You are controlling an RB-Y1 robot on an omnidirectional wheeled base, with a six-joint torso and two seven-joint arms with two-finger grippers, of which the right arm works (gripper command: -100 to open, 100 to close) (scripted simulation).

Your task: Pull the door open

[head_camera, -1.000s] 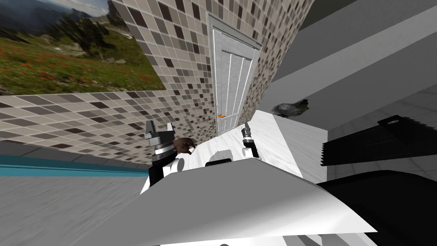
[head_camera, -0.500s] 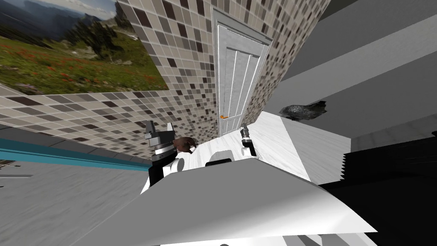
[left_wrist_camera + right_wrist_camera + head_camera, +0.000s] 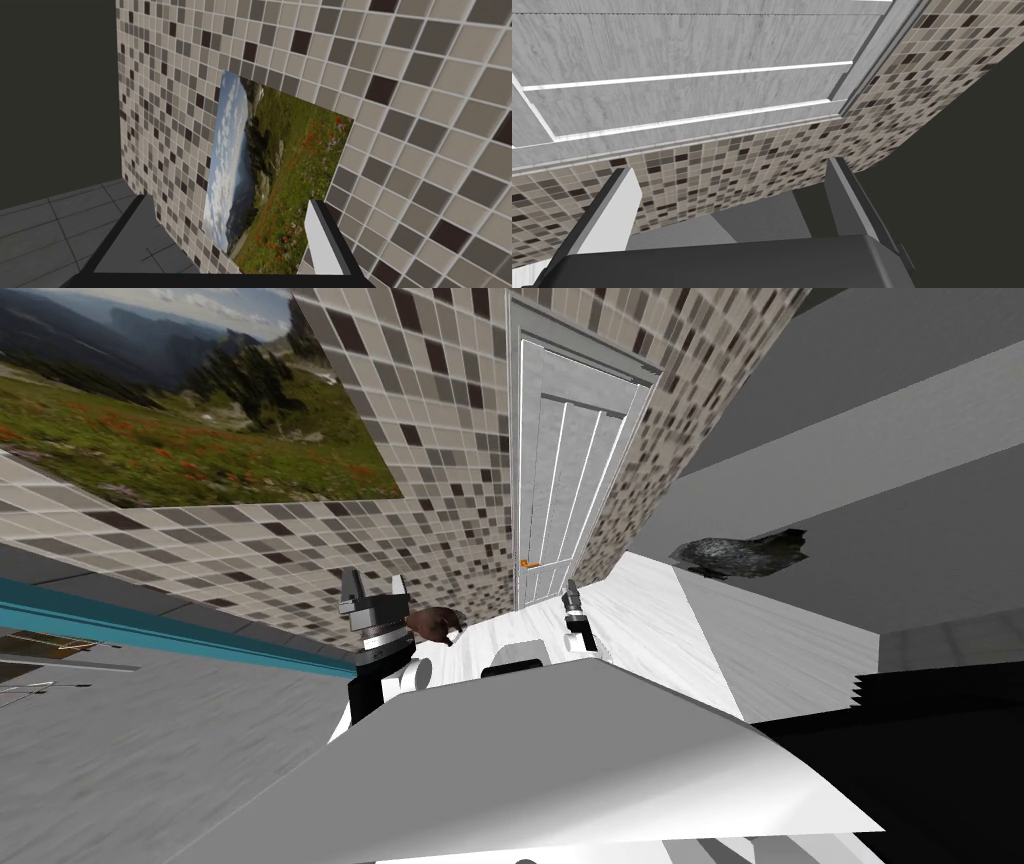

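Door (image 3: 565, 488), shut near the tiled wall's (image 3: 440, 438) right edge, is growing larger as I am rolling closer; left gripper (image 3: 373, 586) and right gripper (image 3: 571, 586) are hanging spread and empty, short of the orange handle (image 3: 530, 564).

Our head camera looks steeply down and forward, rolled, toward a pale grey panelled door (image 3: 560, 488) set in brown-and-beige mosaic tiled walls (image 3: 440, 408), some way ahead. Our left wrist camera faces a green meadow landscape picture (image 3: 270, 170) on that tiling, which the head view shares. Our right wrist camera, closer in, tilts up at the door's upper panels and tiles.
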